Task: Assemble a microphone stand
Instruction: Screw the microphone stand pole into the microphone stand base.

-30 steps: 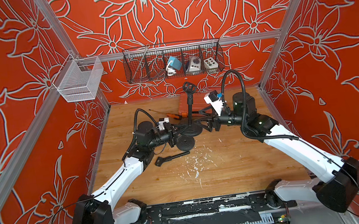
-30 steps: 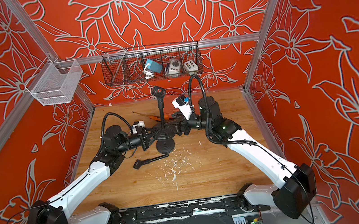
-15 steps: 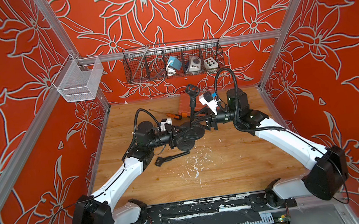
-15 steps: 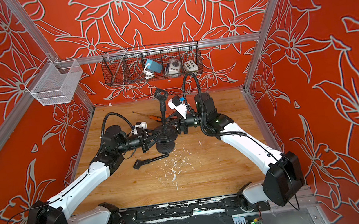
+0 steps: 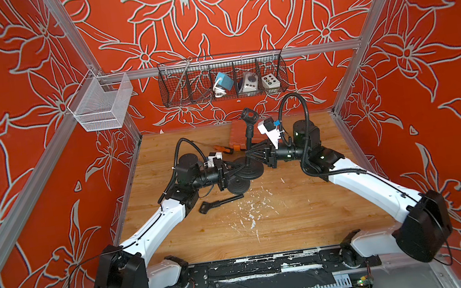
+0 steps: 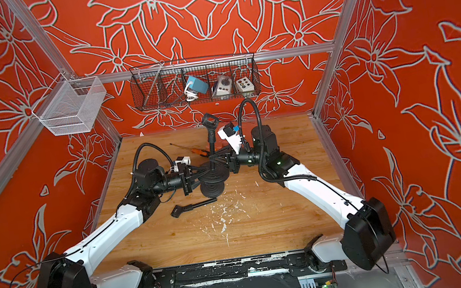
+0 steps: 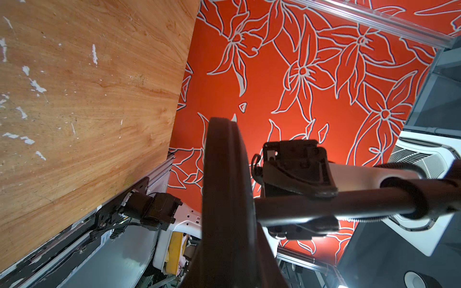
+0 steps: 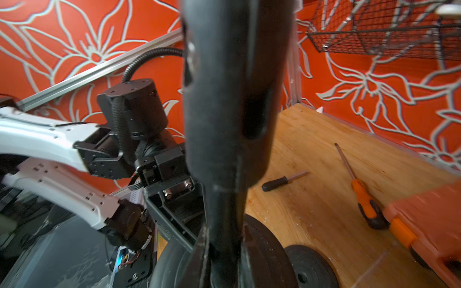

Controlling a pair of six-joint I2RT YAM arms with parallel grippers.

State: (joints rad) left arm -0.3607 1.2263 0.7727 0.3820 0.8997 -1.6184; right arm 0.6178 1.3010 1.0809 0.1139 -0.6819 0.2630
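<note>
The black microphone stand is upright at the table's middle: a round base (image 5: 250, 168) (image 6: 214, 174), a pole (image 5: 249, 137) (image 8: 229, 99) and a clip (image 5: 248, 115) (image 6: 210, 120) on top. My left gripper (image 5: 237, 167) (image 6: 201, 173) (image 7: 224, 269) is shut on the base's rim (image 7: 225, 187), seen edge-on in the left wrist view. My right gripper (image 5: 250, 155) (image 6: 215, 158) (image 8: 227, 249) is shut on the pole just above the base. A second round base (image 5: 237, 184) (image 8: 309, 266) lies flat beside it. Another pole with a clip (image 5: 220, 203) (image 6: 193, 207) lies on the wood.
An orange-handled screwdriver (image 5: 230, 150) (image 8: 361, 194), a small black screwdriver (image 8: 284, 180) and an orange case (image 5: 240, 133) (image 8: 429, 219) lie behind the stand. A wire basket (image 5: 222, 80) and a white mesh basket (image 5: 100, 107) hang on the walls. White flecks mark the table's middle.
My right gripper's jaws stood open beside the pole and have now shut on it. My left gripper keeps its hold on the base.
</note>
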